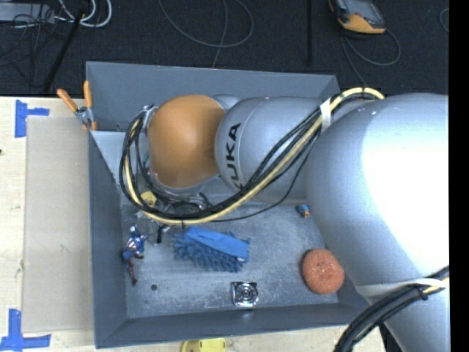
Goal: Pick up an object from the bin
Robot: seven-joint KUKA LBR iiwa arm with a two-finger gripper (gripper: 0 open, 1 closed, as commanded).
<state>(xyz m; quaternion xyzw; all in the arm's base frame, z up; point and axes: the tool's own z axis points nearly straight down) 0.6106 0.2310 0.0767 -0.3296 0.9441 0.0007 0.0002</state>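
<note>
Two items, blue brush [211, 248] and toy figurine [133, 249], are recorded beside the gripper [157, 229], presumably placed for picking; grip state indeterminable.

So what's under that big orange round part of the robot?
Cables hang below the orange cover, and past its edge lie a blue brush and a tiny figure. The bin floor straight beneath is hidden.

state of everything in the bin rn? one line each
arm: reaching in from the right, wrist over back left
brush: lying flat, mid-floor, in front of the wrist
figurine: lying down by the left wall
ball: resting on the floor, right side, beside the arm
metal piece: on the floor by the front wall
</note>
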